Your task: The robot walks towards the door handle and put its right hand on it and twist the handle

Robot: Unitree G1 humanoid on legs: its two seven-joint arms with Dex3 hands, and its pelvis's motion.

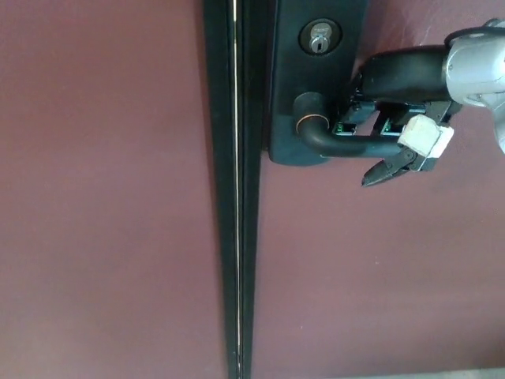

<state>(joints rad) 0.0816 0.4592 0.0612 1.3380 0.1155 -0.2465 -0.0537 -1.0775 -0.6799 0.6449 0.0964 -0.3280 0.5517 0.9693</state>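
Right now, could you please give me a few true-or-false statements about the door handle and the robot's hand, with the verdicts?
1. The right hand is on the handle. True.
2. The keyhole sits below the handle. False: it sits above it, on the same dark plate.
3. The handle's free end points to picture right. True.
4. The left hand is gripping the handle too. False: no left hand shows in this view.
5. The plate lies left of the dark vertical strip. False: it lies right of it.
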